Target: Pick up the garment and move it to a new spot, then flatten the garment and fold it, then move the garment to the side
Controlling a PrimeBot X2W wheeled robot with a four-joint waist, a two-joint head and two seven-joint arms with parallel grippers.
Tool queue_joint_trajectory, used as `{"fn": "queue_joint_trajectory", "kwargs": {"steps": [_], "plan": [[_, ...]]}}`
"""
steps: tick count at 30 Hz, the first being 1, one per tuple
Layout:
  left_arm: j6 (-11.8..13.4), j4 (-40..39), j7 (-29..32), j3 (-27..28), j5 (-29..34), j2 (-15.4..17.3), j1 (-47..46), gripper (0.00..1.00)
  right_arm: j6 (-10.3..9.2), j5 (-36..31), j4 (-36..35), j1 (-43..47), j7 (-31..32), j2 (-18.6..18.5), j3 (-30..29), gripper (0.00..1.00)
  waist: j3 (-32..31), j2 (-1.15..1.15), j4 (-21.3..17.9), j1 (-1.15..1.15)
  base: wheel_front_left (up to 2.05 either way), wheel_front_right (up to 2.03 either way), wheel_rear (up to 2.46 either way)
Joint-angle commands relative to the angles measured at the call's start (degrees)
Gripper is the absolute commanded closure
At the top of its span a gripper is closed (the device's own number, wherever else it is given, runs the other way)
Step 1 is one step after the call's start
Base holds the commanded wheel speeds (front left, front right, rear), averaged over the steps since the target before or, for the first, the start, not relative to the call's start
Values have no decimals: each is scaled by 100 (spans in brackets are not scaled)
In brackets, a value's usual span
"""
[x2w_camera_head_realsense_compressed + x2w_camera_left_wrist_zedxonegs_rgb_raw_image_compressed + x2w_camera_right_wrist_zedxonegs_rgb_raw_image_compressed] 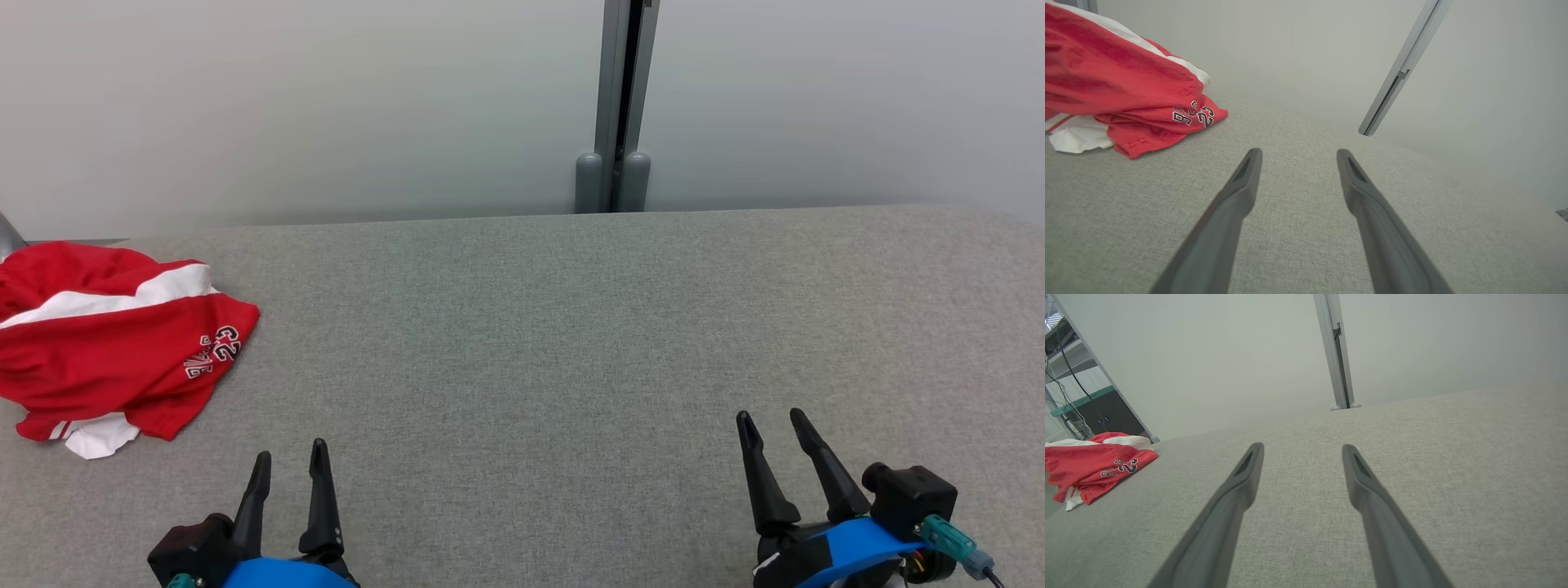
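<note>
Your left gripper [291, 451] and right gripper [770, 415], both spread wide and empty, low over the grey fabric tabletop [571, 367], crumpled red Bulls garment [114, 343] well apart at your left.

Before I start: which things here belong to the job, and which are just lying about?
Job:
- crumpled red and white fabric garment
- grey fabric-covered table
- left gripper, open
- right gripper, open

Just there:
- grey metal partition post
- pale wall panels
- dark cabinet
</note>
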Motion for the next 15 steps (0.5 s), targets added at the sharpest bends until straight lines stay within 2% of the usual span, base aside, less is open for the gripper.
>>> {"fn": "queue_joint_trajectory", "kwargs": {"steps": [1, 15], "plan": [[-8, -3, -47, 0, 117, 25, 31, 0, 12, -147, -1, -23, -51, -41, 17, 0, -3, 0, 2, 0, 0, 0, 0], [-46, 184, -205, -11, 633, 26, 107, 0, 8, -776, 102, 18, -210, -44, 67, 0, -11, 0, 22, 0, 0, 0, 0]]}}
